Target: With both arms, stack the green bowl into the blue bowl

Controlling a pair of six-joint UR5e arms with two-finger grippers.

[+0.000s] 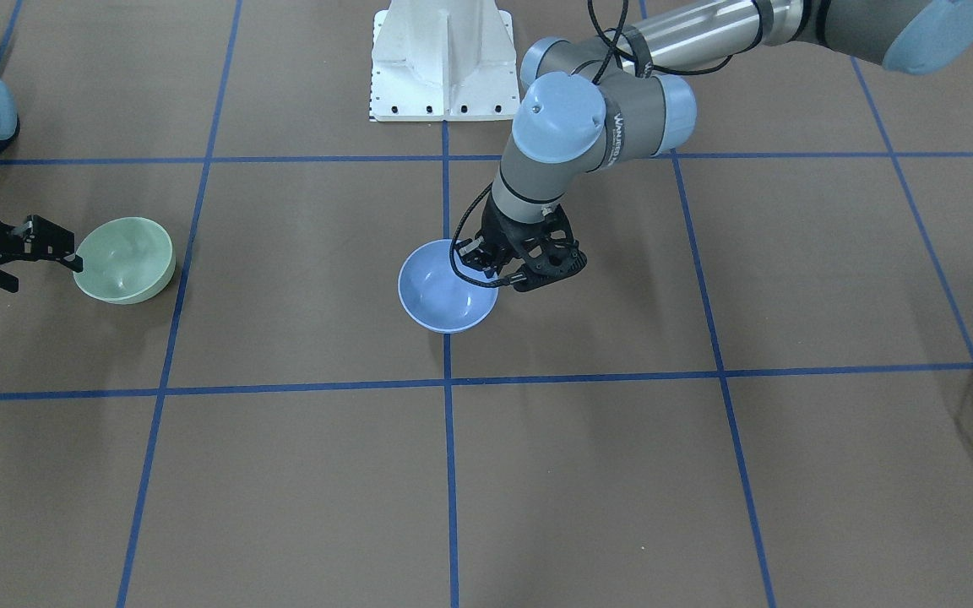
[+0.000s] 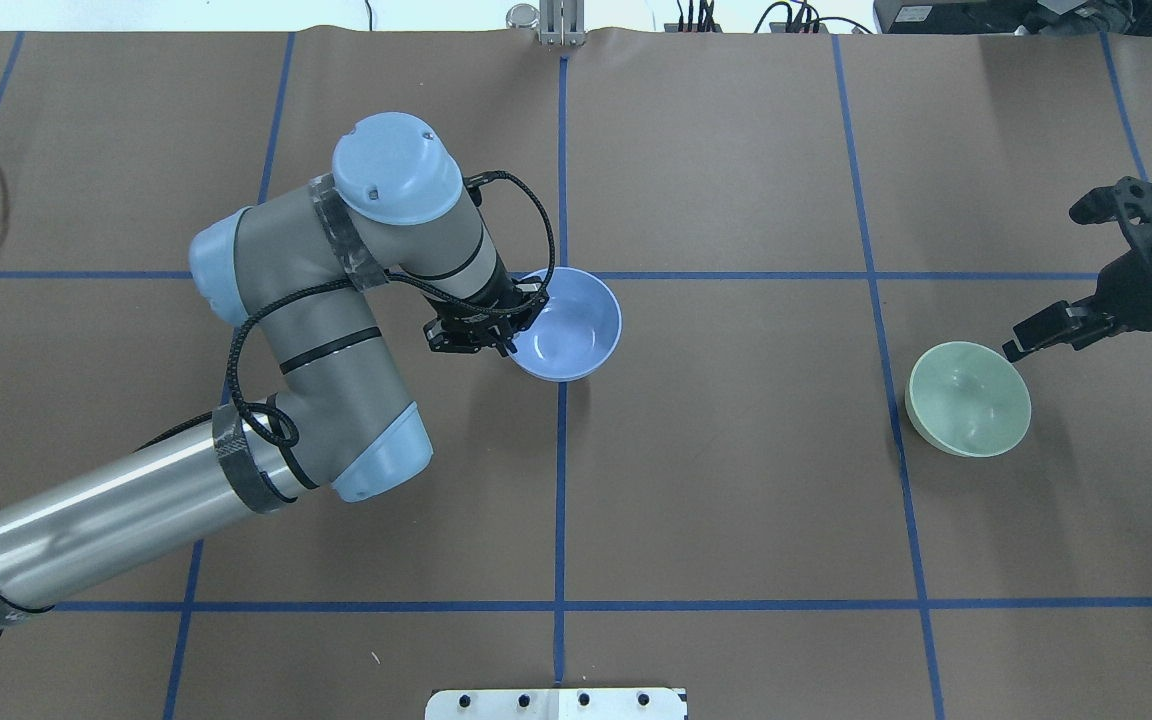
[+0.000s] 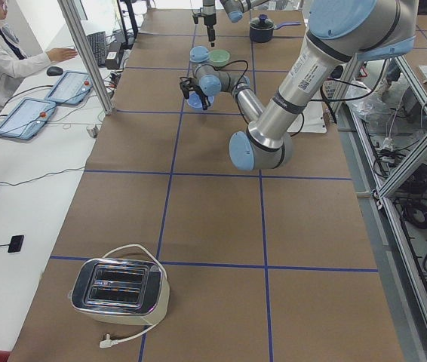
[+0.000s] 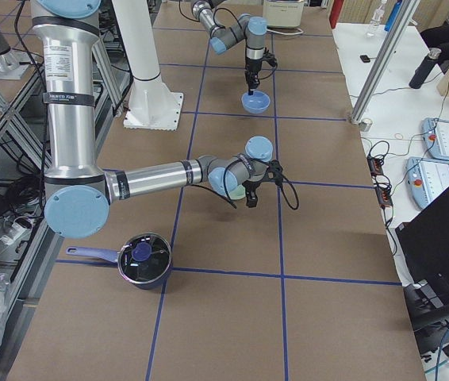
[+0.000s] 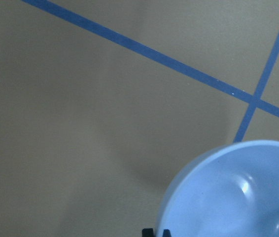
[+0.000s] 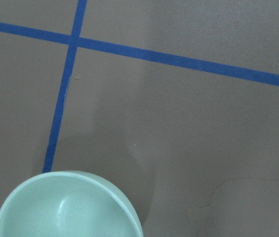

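Overhead exterior, left fingers (image 2: 508, 322) closed on blue bowl (image 2: 568, 325) rim

the blue bowl (image 2: 571, 322) is held just above the worktop (image 2: 736, 480) near its middle, over a tape line. the green bowl (image 2: 968, 398) sits well apart from it, toward the robot's right. the left gripper (image 2: 508, 322) is at the blue bowl's rim, the right gripper (image 2: 1026, 345) at the green bowl's rim. a toaster (image 3: 120, 289) stands at the worktop's left end, a pot (image 4: 143, 259) at its right end.

Brown surface (image 2: 736, 480) with blue tape grid carries green bowl (image 2: 968, 399), toaster (image 3: 119, 287), lidded saucepan (image 4: 143, 259), white mounting post base (image 1: 443, 63), with blue bowl held just above.
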